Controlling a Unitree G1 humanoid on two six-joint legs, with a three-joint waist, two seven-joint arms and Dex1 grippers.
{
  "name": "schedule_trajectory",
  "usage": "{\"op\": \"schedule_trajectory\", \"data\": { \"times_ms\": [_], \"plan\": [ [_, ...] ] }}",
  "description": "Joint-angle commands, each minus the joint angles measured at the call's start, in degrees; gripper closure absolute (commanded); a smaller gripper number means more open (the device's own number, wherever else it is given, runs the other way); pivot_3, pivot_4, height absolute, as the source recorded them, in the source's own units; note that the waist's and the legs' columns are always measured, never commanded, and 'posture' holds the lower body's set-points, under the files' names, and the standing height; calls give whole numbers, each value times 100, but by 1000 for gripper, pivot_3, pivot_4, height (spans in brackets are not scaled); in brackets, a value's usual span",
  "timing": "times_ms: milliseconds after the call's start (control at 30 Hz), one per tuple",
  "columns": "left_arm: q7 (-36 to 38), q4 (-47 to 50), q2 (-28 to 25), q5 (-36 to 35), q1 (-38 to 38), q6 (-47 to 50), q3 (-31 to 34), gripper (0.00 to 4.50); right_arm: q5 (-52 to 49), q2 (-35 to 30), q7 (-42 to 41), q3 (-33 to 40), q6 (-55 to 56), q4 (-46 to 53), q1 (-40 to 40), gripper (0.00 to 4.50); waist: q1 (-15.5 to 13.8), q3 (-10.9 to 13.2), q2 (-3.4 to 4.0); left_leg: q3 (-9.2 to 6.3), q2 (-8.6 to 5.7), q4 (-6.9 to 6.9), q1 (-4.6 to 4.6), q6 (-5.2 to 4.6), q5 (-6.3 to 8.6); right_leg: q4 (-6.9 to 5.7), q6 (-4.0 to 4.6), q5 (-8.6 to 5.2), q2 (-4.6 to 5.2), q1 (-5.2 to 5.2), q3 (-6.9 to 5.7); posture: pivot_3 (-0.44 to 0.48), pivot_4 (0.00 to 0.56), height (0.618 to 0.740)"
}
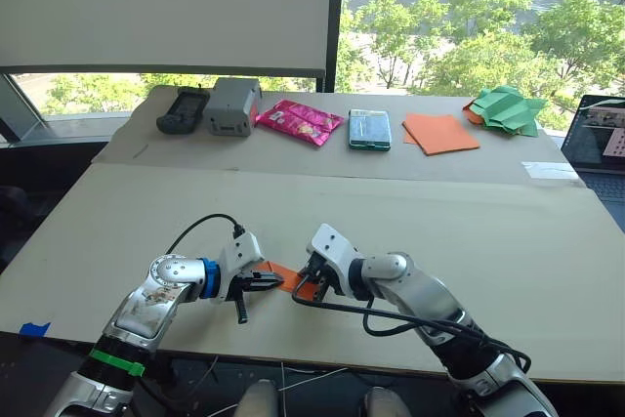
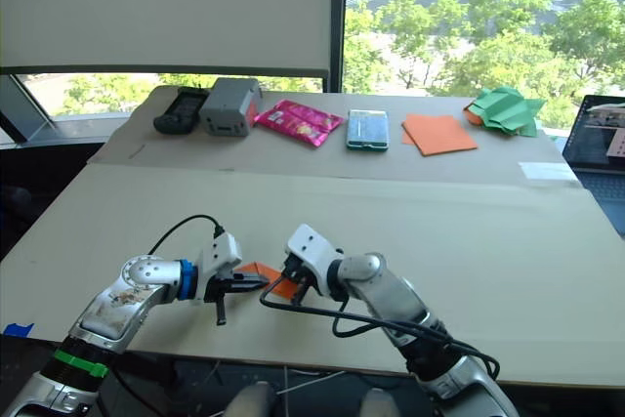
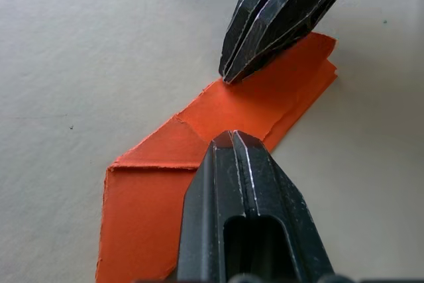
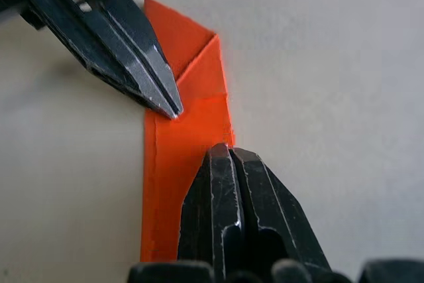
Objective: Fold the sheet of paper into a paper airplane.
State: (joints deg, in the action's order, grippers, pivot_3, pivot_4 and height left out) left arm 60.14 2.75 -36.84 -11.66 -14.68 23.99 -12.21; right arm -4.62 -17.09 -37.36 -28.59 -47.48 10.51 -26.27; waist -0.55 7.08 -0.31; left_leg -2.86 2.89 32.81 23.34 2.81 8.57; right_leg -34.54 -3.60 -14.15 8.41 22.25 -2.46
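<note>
The orange sheet of paper (image 3: 265,101) lies flat on the table near its front edge, folded into a narrow layered paper airplane shape (image 4: 192,130) with a triangular flap at one end. My left gripper (image 1: 276,283) is shut and its tip rests on top of the paper, near the flap's crease. From the opposite side, my right gripper (image 1: 306,286) is also shut, and its tip presses the strip a short way from the left tip. In the left wrist view my left gripper (image 3: 232,138) faces the right gripper (image 3: 228,74) across the paper.
Along the far side stand a black device (image 1: 181,111), a grey box (image 1: 231,105), a pink packet (image 1: 299,121), a teal case (image 1: 370,129), smooth orange sheets (image 1: 440,133) and green crumpled paper (image 1: 506,109). A laptop (image 1: 601,134) sits at far right.
</note>
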Motion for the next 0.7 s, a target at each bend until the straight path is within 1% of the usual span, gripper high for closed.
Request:
{"op": "schedule_trajectory", "data": {
  "times_ms": [33, 400, 700],
  "plan": [
    [-35, -147, -77, 135, 127, 167, -130, 4500, 67, -121, -83, -142, 30, 18, 16, 4440, 0, 0, -1, -1, 1, 0, 0, 0, 0, -1, 0, 0, -1, 0, 0, 0, 150, 702],
    [-48, -231, -78, 152, 98, 137, -138, 4500, 363, -670, -151, -569, -26, 67, 405, 4440, -11, -14, -1, 0, 1, 0, -3, 0, 0, 0, 0, 0, -1, -3, 0, 0, 150, 702],
    [-30, -347, -69, 171, 55, 65, -154, 4500, 396, -1137, -188, -470, -105, 470, 814, 4440, -13, -22, 0, 1, 1, 0, -5, 1, 1, 9, 0, 0, 1, -5, 0, 0, 150, 702]
  ]
}}
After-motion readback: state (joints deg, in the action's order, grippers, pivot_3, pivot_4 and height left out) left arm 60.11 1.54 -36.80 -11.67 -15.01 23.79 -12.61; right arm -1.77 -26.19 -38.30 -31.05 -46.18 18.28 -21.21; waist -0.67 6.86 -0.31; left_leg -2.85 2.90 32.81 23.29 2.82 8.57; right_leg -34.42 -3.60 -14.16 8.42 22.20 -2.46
